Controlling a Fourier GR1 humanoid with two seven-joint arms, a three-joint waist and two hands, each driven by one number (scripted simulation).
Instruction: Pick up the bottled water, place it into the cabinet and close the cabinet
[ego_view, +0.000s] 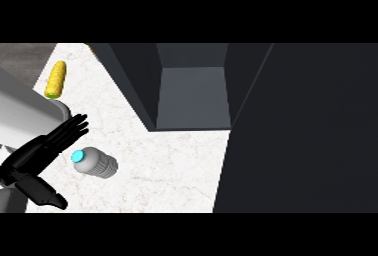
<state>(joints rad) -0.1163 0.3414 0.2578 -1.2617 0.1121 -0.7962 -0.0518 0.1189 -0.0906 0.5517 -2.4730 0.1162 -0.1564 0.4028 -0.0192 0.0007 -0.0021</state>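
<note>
The bottled water (97, 164) is a clear bottle with a light blue cap (78, 156), resting on the white speckled counter (162, 170) at the lower left. My left hand (33, 155) is just left of it, open, with straight fingers (70, 129) pointing up and right past the cap and the thumb (49, 197) spread downward. The hand is close to the cap, and I cannot tell whether it touches it. The dark cabinet (193, 95) stands open behind the bottle, its grey inside bare. Its door (303, 130) is swung out and fills the right side. My right hand does not show.
A yellow corn cob (55, 80) lies on the counter at the far left, beyond my grey forearm (26, 110). The cabinet's left wall (133, 85) rises beside the counter strip. A grey floor or edge (22, 55) shows at the top left.
</note>
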